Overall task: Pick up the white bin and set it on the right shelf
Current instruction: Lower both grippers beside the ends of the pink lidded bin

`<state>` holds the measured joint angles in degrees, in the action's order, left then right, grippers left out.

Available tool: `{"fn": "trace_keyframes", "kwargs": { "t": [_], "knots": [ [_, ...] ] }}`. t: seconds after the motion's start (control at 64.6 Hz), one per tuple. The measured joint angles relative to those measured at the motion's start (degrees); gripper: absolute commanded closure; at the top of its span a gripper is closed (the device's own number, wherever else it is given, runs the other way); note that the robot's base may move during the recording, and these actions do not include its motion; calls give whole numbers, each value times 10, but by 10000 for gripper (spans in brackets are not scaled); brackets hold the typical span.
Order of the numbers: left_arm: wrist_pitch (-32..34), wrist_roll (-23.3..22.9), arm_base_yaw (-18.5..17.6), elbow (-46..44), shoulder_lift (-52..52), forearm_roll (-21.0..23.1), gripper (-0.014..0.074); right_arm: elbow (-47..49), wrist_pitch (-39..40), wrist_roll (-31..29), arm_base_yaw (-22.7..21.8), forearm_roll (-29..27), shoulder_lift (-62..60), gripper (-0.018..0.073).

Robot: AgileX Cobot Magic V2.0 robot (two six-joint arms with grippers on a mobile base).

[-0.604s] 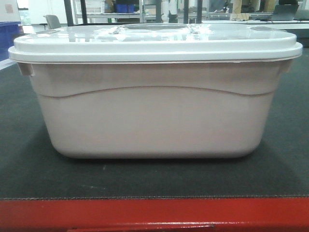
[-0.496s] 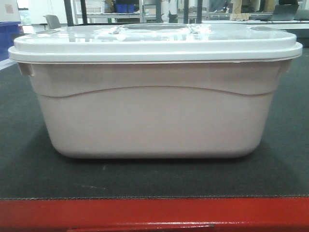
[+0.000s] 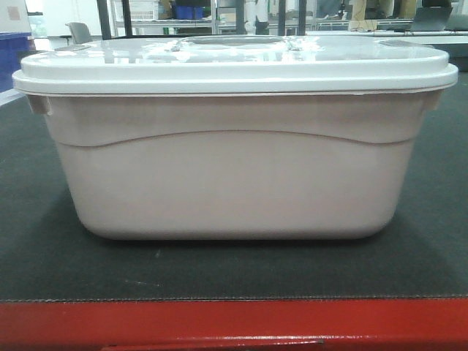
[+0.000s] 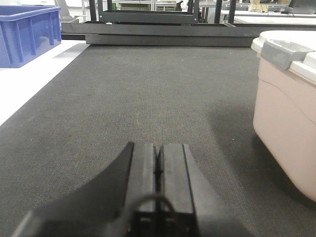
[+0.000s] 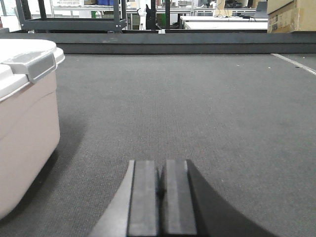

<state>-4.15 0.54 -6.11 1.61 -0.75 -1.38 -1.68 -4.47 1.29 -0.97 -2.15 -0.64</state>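
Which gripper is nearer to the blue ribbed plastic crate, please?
Left. The left gripper has the blue plastic crate ahead-left; the right gripper is on the far side of the off-white lidded tote.

- My left gripper (image 4: pixel 158 150), jaws pressed together, sits low over the table (image 4: pixel 138 94).
- The white bin (image 4: pixel 284 123) stands toward its right edge.
- A blue bin (image 4: pixel 27 34) lies past its far left corner.

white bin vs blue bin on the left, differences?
Colour: the white bin is off-white, faintly pink; the blue bin is blue. Top: the white bin carries a glossy lid with a grey latch; the blue bin shows no lid. Walls: white bin smooth with a wavy line, blue bin ribbed. Place: white bin on the dark mat, blue bin beside it on a white surface. Both are rectangular plastic.
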Motion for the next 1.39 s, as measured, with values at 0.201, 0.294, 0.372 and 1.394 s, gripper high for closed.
{"fn": "trace_keyframes", "kwargs": {
  "t": [0.201, 0.294, 0.372, 1.394],
  "knots": [
    [0, 0, 0, 0, 0, 0, 722, 0, 0, 0, 0, 0, 0, 526],
    [0, 0, 0, 0, 0, 0, 722, 0, 0, 0, 0, 0, 0, 526],
    [2, 0, 0, 0, 0, 0, 722, 0, 0, 0, 0, 0, 0, 526],
    [-559, 1, 0, -718, 641, 0, 722, 758, -668, -1, 0, -8, 656, 526]
  ]
}}
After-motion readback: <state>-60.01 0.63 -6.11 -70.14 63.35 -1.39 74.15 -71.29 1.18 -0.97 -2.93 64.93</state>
